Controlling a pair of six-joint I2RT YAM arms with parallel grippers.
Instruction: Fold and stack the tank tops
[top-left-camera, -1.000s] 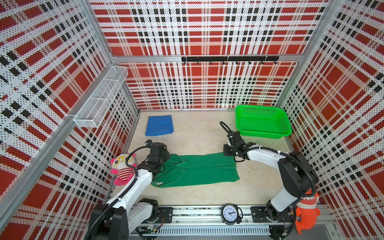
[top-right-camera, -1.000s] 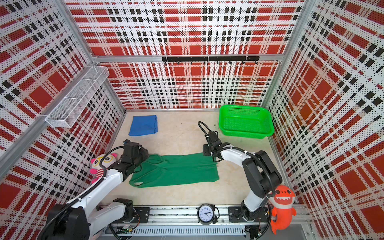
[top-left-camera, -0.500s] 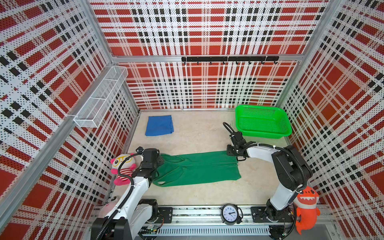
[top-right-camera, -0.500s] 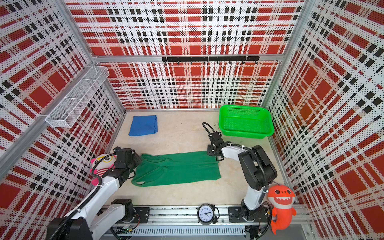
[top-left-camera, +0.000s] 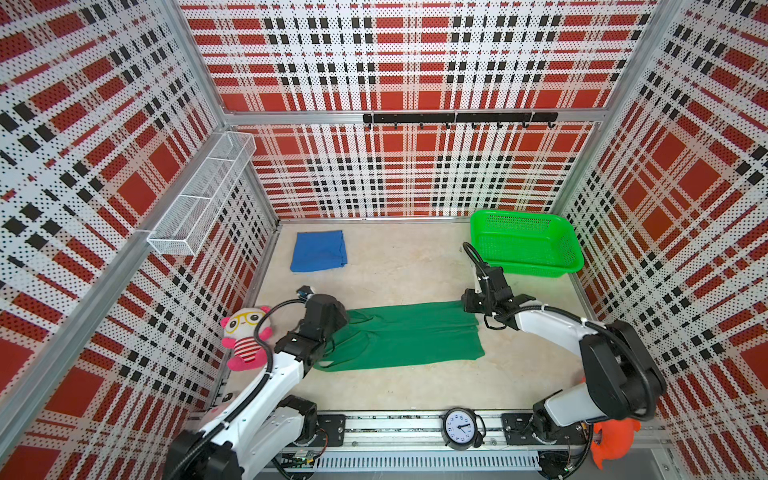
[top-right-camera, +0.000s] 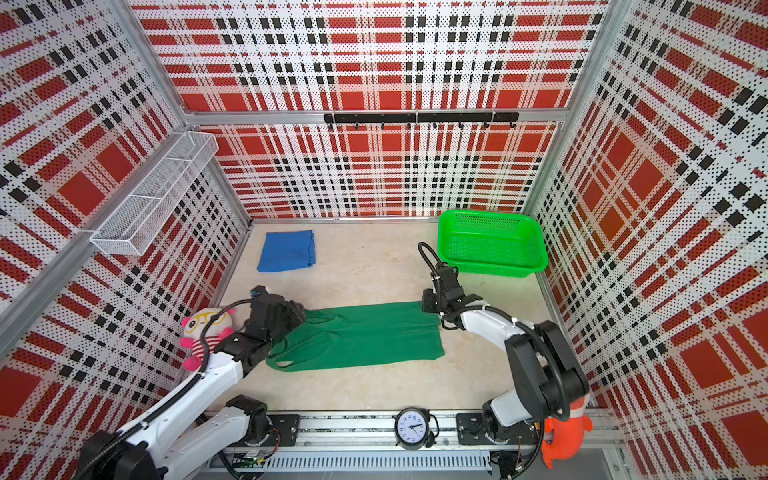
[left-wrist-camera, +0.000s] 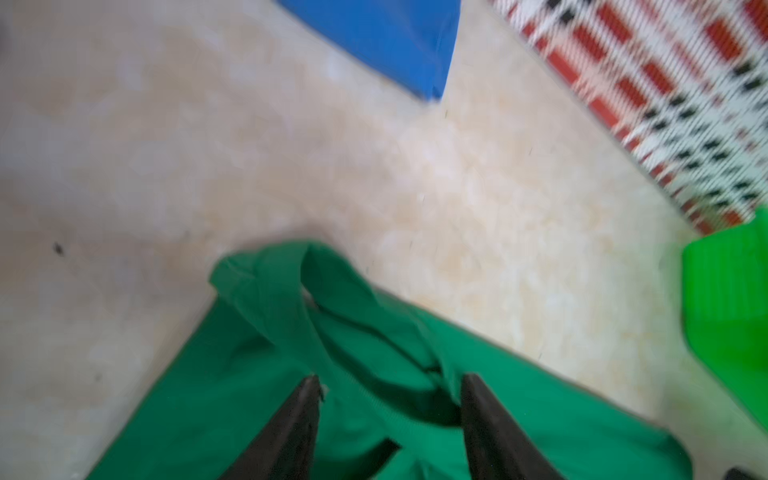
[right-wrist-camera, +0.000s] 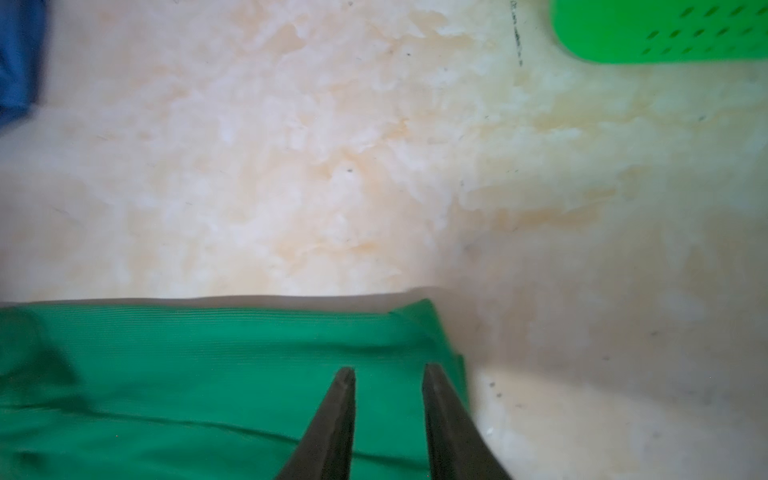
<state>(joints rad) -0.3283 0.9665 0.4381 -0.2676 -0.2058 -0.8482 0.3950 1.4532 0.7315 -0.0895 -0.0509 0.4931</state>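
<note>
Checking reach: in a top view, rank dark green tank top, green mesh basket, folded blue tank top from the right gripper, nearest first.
1. Dark green tank top, under right gripper.
2. Green mesh basket, behind.
3. Folded blue tank top, back left.

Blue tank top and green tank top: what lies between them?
Only bare table separates the blue tank top from the green tank top, in both top views and the left wrist view.

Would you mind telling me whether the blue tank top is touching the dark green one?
Apart: in both top views a strip of bare table separates the blue tank top from the green tank top.
</note>
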